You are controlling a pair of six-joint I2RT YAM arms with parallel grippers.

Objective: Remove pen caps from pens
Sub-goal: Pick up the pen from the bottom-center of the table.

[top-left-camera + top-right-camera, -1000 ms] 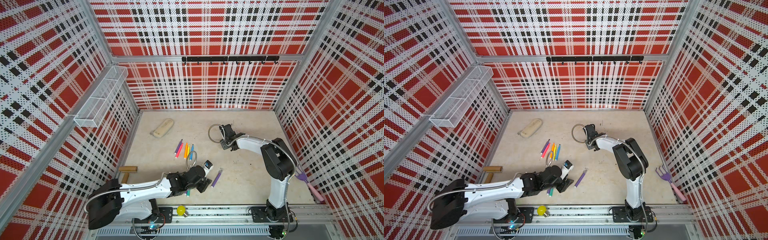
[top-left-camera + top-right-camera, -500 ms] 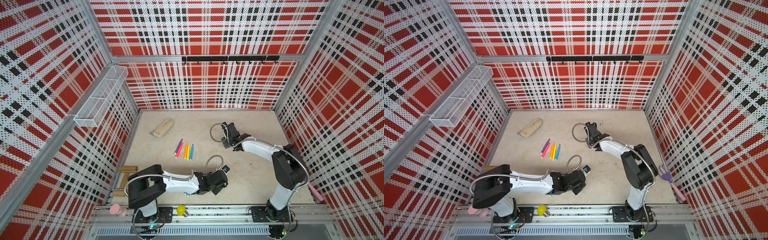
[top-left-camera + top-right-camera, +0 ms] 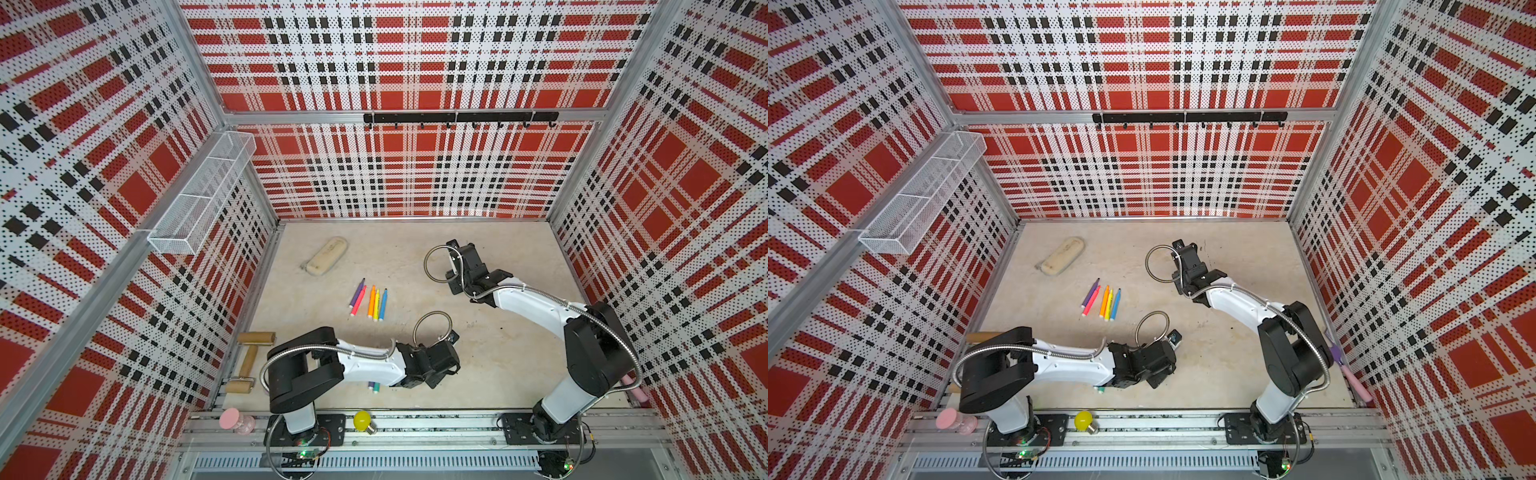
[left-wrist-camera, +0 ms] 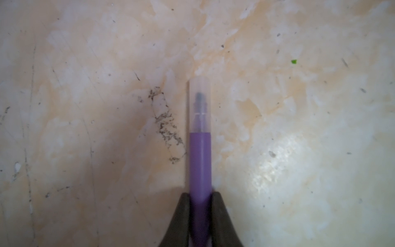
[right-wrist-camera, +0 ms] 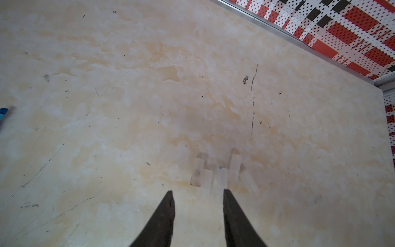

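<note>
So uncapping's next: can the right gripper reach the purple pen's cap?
Probably yes: the cap on the purple pen juts free beyond the left gripper; the right gripper is open and empty, if distant.

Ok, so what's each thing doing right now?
purple pen: held, cap on.
left hand: shut on purple pen.
right hand: open, empty.
loose caps: off, lying flat.
five pens in a row: lying flat, caps look off.

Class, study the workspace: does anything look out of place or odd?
Yes. A yellow bulb lies on the front rail, off the table. Two pen ends poke out from under the left arm, apart from the tidy row of five pens.
</note>
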